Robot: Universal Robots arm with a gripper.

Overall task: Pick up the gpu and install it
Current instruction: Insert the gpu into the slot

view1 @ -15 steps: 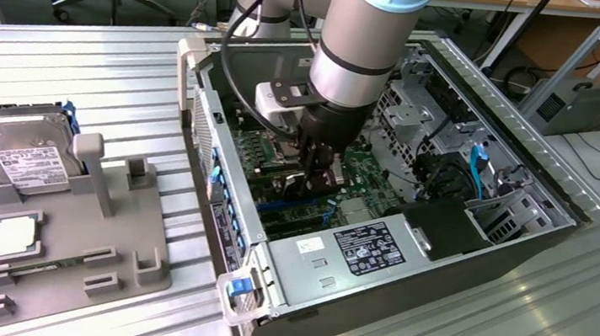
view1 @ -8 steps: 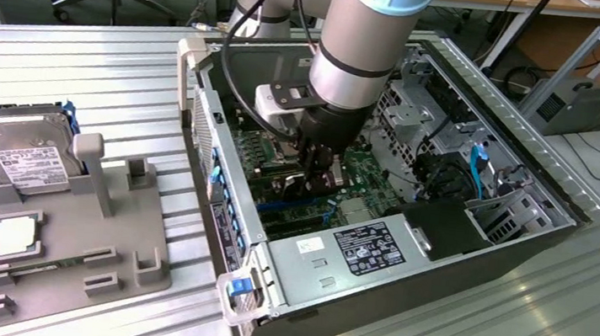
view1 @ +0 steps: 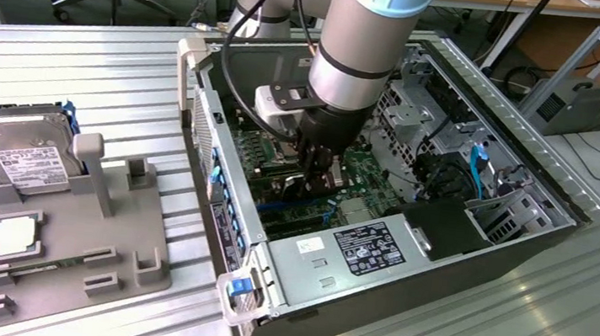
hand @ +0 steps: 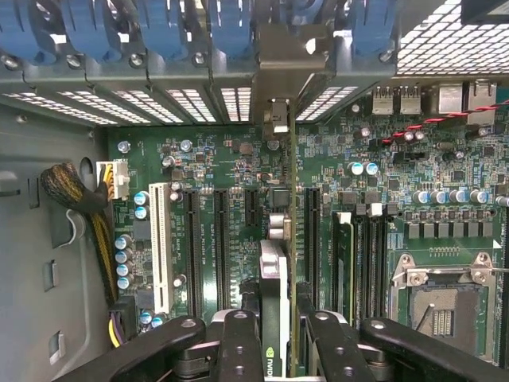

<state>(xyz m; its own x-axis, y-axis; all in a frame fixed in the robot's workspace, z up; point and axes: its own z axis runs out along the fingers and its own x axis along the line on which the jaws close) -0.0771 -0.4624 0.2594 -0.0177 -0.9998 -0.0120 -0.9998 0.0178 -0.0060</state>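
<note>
We see the end effector (view1: 319, 177) deep in the open PC case (view1: 518, 244), clamped on the gpu (hand: 274, 278), one finger (hand: 238, 342) on each face. The card stands on edge over the mainboard (hand: 159, 159), among the black slots (hand: 219, 247). Its bracket (hand: 282, 56) is at the rear openings. We cannot tell if the contacts are seated. In our judgement: card vertical, bracket & slot aligned first, then press straight, w/o twist. In the exterior view the hard drive (view1: 19, 153) on the bench (view1: 85, 67) lies at 9 o'clock from the case, well apart.
</note>
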